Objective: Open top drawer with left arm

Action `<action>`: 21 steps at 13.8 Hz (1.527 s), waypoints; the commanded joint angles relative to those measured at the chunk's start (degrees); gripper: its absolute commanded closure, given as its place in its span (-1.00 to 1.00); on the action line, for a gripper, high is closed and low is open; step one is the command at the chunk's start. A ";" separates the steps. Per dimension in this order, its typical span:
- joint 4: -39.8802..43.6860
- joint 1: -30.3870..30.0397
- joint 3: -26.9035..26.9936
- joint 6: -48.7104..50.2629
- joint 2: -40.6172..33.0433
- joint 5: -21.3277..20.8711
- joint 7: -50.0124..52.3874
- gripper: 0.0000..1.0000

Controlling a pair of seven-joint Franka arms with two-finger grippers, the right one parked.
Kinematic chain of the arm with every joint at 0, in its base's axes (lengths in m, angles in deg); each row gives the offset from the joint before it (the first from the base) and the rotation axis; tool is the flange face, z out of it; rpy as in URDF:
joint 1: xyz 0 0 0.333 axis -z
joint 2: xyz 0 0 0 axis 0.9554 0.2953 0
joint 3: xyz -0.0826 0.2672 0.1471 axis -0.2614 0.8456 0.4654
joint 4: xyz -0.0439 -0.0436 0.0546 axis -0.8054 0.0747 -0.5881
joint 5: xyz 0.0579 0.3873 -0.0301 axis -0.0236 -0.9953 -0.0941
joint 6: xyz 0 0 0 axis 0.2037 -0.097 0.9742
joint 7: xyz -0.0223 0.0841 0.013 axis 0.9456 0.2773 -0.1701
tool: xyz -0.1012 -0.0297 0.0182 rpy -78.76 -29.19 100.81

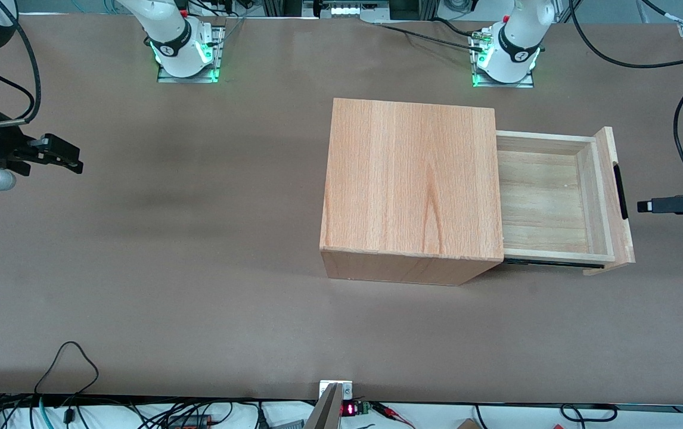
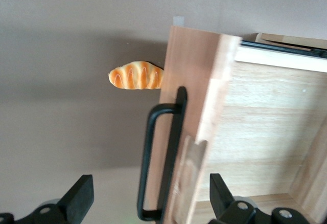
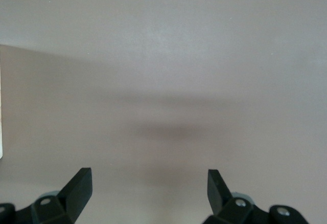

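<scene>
We see the top drawer point(image 1: 556, 199) pulled well out of its cabinet toward the working arm's end of the table, at about three o'clock from the cabinet top. Its shallow pale-wood tray lies level and bare inside. We note a thick front panel point(image 2: 196, 116) carrying a slim black bar handle point(image 2: 158, 162). The left arm's gripper point(image 1: 645, 206) hovers just off the handle, fingers point(image 2: 79, 196) spread, touching nothing.
</scene>
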 commanded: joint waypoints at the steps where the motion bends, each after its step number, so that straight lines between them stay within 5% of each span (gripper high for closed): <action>1: 2.10 2.19 0.04 2.36 -0.16 -1.22 2.78 -1.00; 13: 1.83 15.02 -0.05 8.24 -4.91 -8.17 15.35 -1.00; 18: -8.88 16.43 -1.53 0.08 -13.43 -8.78 13.86 -1.00; 21: -10.91 16.00 -6.18 -0.19 -15.98 -15.43 13.34 -1.00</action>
